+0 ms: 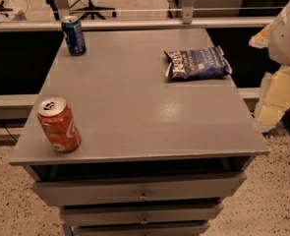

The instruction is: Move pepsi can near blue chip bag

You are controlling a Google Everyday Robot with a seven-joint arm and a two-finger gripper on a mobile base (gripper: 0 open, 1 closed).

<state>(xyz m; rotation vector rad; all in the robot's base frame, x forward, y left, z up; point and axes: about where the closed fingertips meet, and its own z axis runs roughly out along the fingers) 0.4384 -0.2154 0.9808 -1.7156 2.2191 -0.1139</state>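
the jaws are out of sight, so i cannot tell whether they are apart or together; the gripper itself shows only in part, below a white rounded piece of the arm [287, 31] that pokes in at the upper right edge of the frame.

in the camera view, the pepsi can [73, 35] stands upright at the upper left, on the far left corner of the grey cabinet top [134, 112], well apart from the blue chip bag [197, 63], which lies flat at the upper right of centre. the step in hand looks like the reach for the can. done well, that likely means coming down over it squarely, since it sits close to the edge and a sideways nudge could tip it off. then grip its sides, keep it upright, carry it rightward, and set it just beside the bag's left end, not on it. the red can [59, 125] at the lower left should be left alone.

counted: two cans, one blue and one red; one chip bag; one cabinet with three drawer fronts [143, 193] showing.
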